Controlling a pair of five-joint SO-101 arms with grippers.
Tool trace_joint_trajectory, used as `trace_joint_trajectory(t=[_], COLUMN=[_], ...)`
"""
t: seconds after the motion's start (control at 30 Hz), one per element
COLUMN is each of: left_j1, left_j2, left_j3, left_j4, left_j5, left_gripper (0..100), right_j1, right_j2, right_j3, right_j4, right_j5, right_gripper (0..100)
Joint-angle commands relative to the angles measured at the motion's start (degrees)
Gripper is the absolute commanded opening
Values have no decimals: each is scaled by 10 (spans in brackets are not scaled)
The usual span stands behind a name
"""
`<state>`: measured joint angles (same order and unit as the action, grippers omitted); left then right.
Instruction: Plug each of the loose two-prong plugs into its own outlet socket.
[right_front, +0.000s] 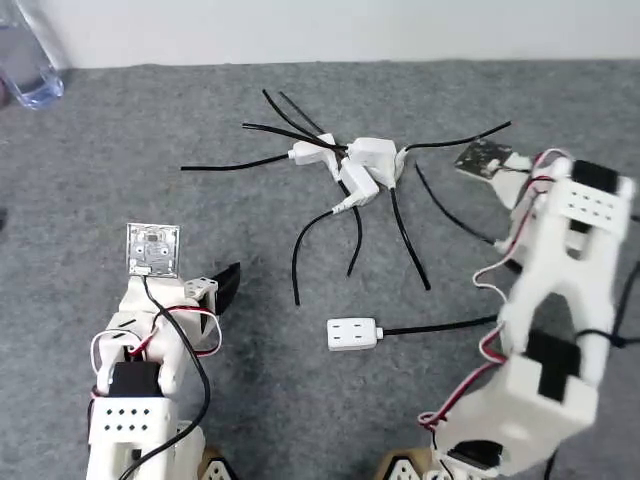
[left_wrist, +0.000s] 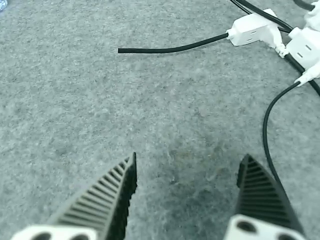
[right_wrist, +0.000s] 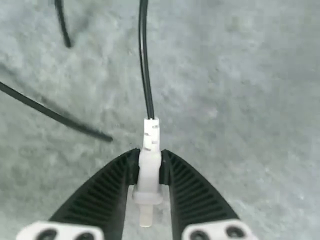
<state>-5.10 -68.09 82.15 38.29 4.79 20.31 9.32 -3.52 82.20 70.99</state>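
A grey, fuzzy mat (right_front: 90, 140) covers the whole table from the near edge to the far one. At its far left corner stands a clear plastic bottle (right_front: 28, 62). Behind the mat, along the far side, runs a plain white wall (right_front: 350, 30).

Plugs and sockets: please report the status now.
Right claw shut on white plug. Left claw open, over bare mat. Lone socket free; cord tangle beyond.

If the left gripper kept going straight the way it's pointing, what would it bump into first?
Probably the grey mat, just ahead of the open left gripper. Beyond that lies a black cord, though depth is hard to judge.
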Motion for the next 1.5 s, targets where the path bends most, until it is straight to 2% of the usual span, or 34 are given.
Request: trace_joint_trajectory(t=[0.0,0.17,0.3,0.33,0.6,0.73,0.93,1.07,1.2,1.47], left_j1=[3,3,3,3,3,3,3,3,3,3], left_j2=[-8,-8,-8,-8,-7,-4,-8,-8,-7,-7], left_j3=[-3,-2,-2,-2,-2,2,17,17,17,17], left_j4=[-13,-13,-13,-13,-13,-29,-59,-59,-59,-61], left_j5=[-5,-5,-5,-5,-5,-5,-5,-5,-5,-5], left_gripper=[305,305,305,305,305,305,305,305,305,305], right_j1=[11,8,19,19,22,22,22,22,22,17], right_j2=[-59,-83,-59,-49,109,170,197,197,196,117], right_j3=[-29,-30,-3,4,4,4,4,4,4,6], right_j4=[45,118,162,160,58,-31,-182,-245,-274,-187], right_j5=[46,154,337,360,363,360,250,185,159,158], right_gripper=[9,9,9,9,9,9,19,157,277,259])
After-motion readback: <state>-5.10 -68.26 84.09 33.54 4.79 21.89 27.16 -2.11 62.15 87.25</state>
